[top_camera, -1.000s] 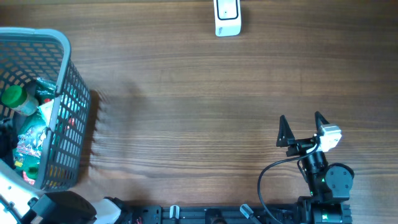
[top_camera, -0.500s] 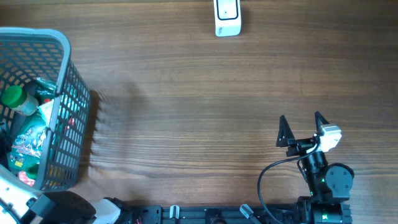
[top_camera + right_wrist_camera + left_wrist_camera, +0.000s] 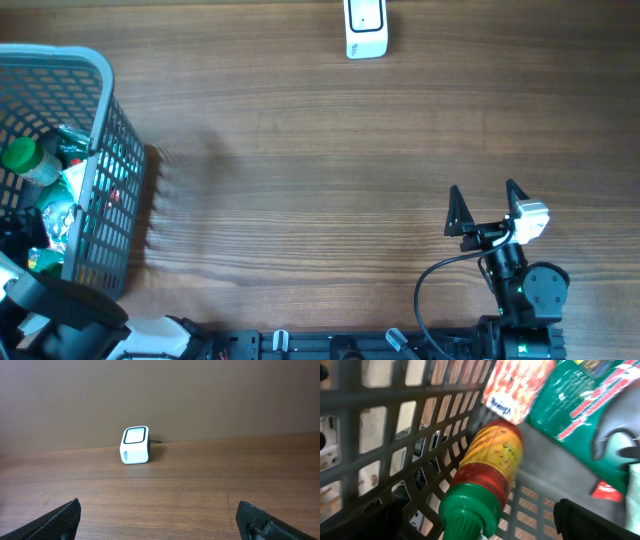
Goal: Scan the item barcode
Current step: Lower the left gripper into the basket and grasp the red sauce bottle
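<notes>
**Bottle in the basket, both jaws wide**

The left jaws stand wide apart, gripping nothing, inside the grey plastic lattice basket (image 3: 100, 90) at the left edge of the wooden bench (image 3: 300, 180). Ahead of them lies a green-capped bottle with a yellow-and-red label (image 3: 490, 460), its print too blurred to read. Beside it are a red-and-white packet (image 3: 517, 382) with illegible dark script and a green foil packet (image 3: 580, 405). The right jaws hang open and empty, well apart from the white box scanner (image 3: 366, 30).

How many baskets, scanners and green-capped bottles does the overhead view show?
Grey plastic mesh basket: 1
White box-shaped barcode scanner: 1
Green-capped bottle: 2
Total: 4
</notes>
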Robot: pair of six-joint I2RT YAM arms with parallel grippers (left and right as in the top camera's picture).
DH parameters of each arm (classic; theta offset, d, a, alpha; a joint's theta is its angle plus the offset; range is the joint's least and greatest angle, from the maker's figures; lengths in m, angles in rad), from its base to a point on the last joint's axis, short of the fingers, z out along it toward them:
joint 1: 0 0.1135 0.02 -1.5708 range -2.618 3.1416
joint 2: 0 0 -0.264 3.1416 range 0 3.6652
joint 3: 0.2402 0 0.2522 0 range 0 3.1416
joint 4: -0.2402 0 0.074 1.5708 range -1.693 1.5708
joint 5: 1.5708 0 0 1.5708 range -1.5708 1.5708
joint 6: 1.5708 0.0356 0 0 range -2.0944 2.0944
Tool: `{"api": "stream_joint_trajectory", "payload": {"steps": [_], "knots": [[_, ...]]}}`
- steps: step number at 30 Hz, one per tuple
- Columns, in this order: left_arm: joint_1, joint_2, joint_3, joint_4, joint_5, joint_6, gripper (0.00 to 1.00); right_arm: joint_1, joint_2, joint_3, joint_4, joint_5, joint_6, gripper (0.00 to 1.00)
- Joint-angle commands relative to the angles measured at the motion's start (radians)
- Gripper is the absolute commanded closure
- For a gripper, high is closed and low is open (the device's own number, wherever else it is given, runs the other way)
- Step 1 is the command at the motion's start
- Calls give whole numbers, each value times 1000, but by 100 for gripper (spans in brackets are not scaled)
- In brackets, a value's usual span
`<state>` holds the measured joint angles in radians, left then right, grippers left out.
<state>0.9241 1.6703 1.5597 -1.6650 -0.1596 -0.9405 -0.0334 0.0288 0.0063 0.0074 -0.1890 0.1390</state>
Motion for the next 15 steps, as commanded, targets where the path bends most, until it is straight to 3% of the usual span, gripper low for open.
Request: {"api": "stream_joint_trajectory", "payload": {"steps": [1, 4, 5, 7, 11, 13, 15], "knots": [[1, 8, -98, 53, 5, -10, 0, 4, -6, 0, 5, 13, 19, 0], [1, 8, -134, 89, 5, -10, 0, 4, -6, 0, 5, 13, 19, 0], [1, 8, -136, 90, 5, -10, 5, 4, -6, 0, 5, 13, 19, 0], [1, 8, -136, 92, 5, -10, 27, 4, -6, 0, 5, 13, 19, 0], [1, 7, -136, 105, 5, -10, 52, 4, -6, 0, 5, 13, 19, 0], [1, 7, -136, 106, 5, -10, 62, 4, -6, 0, 5, 13, 19, 0], [1, 7, -134, 112, 5, -10, 63, 4, -6, 0, 5, 13, 19, 0]]}}
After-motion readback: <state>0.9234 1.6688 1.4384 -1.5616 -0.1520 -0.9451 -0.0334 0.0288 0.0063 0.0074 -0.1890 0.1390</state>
